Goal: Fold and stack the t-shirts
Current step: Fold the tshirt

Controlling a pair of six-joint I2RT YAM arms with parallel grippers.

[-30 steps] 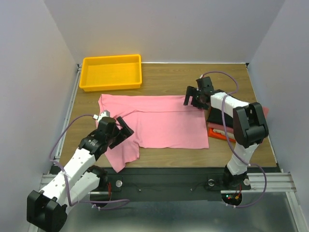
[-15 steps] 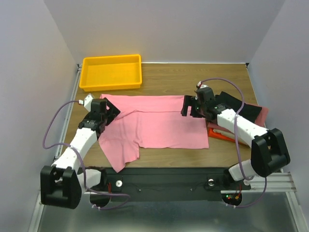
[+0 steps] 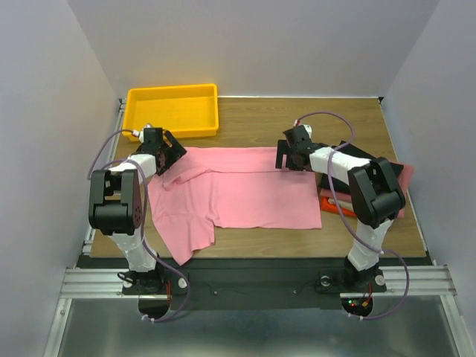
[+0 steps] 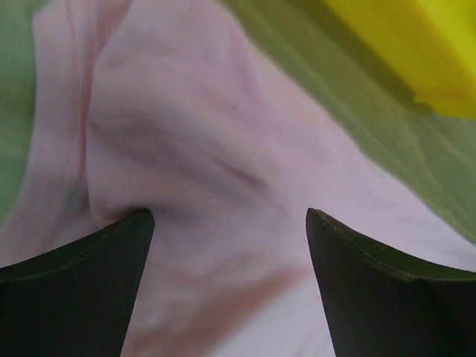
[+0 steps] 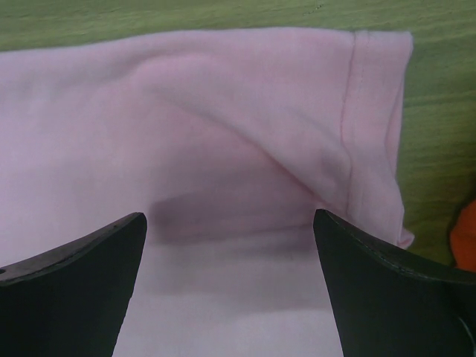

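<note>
One yellow tray (image 3: pixel 172 111) sits at the far left of the wooden table (image 3: pixel 253 123), its whole yellow floor in view. Just in front of its near wall, the left gripper (image 3: pixel 171 156) is over the far-left corner of the large pink shirt (image 3: pixel 245 193). In the left wrist view its jaws stand wide apart with wrinkled cloth showing between them, and we see nothing pinched.

The shirt lies flat in the middle of the table, its long axis running left to right. One lobe at the left end reaches toward the near edge. We cannot tell from these views which way the collar points.

At the far-right corner the right gripper (image 3: pixel 290 158) hangs over the cloth, also spread and gripping nothing. The right wrist view shows a stitched hem (image 5: pixel 348 111) down that end of the shirt. Further right, partly hidden by the right arm, is a pile of folded shirts — an orange-red one (image 3: pixel 336 206) and a pink one (image 3: pixel 404 175) show at its edges.
</note>
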